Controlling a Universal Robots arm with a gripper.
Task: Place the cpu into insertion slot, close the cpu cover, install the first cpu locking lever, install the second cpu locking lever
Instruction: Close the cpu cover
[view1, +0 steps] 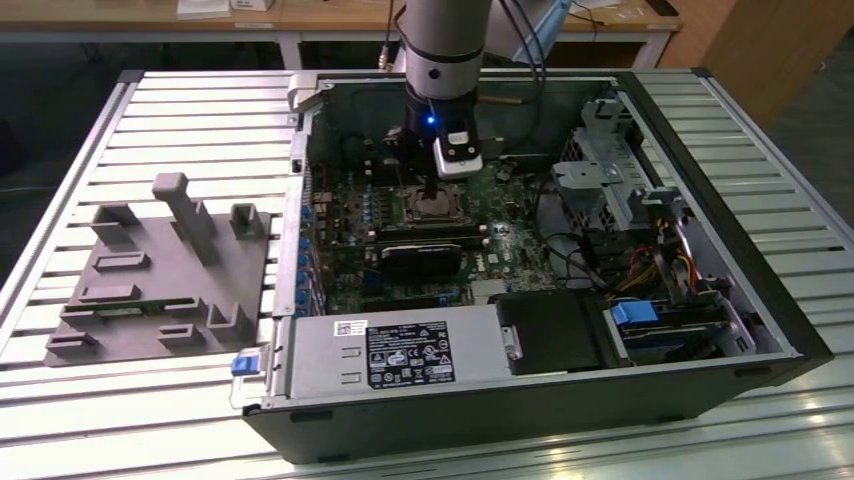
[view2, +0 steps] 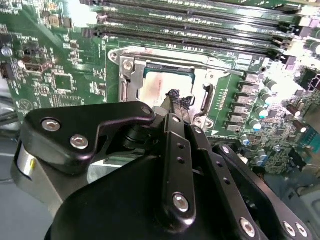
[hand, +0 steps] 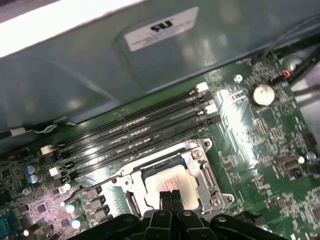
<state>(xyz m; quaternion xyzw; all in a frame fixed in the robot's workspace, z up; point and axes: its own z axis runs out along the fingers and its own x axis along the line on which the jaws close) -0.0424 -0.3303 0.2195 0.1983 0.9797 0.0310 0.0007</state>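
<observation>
The hand (hand: 170, 196) was seen with its two fingertips pressed together and nothing gripped between them. The tips were set down over the middle of the cpu (hand: 172, 181). The cpu was lying flat in the insertion slot (view1: 438, 210), in the far middle of the open computer case (view1: 787, 300) on the slatted worktop (view1: 174, 120). The cpu cover (hand: 204, 172) appeared to be lowered around the chip's pale face, though whether it was fully seated could not be told.

It was judged that a sideways slip of the closed tips could scratch the chip or drive them into the memory slots (hand: 140, 130) just beyond the socket. Uneven pressure might leave the cover sitting proud, so that a locking lever (view2: 225, 70) would not catch.

One cpu, one insertion slot, one cover and one hand were counted. More than four memory slots were counted, and one thin lever could be made out with certainty. One grey fixture (view1: 147, 280) was lying well apart, on the exterior view's left.
</observation>
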